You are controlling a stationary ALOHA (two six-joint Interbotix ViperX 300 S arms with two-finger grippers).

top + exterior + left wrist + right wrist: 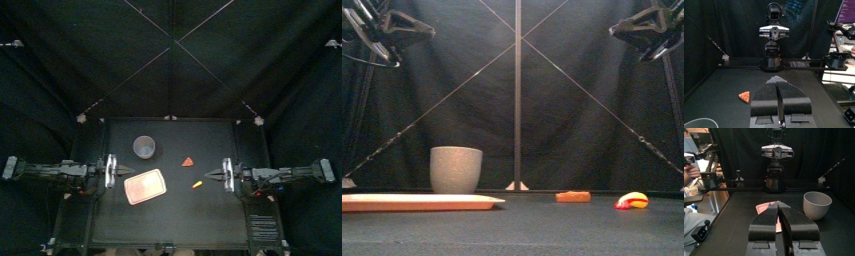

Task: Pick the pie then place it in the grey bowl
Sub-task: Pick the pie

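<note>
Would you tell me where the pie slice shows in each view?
Top view: pie slice right of the grey cup.
Front view: pie slice right of the grey cup.
Left wrist view: pie slice near the left pincer.
Right wrist view: not in it.
Shared landmark: the grey cup, top and front.

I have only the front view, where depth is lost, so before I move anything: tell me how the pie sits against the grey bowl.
Observer: In the top view the pie lies apart from the grey bowl, on the right arm's side of it and a little nearer the table's front.
Operator: Report the pincers; my view cuts them off.
Observer: The wrist views show the left pincer and the right pincer both shut and empty.
Operator: Name anything near the right pincer.
Observer: From above, a small yellow and red toy lies just off its tip, nearer the front than the pie.
</note>
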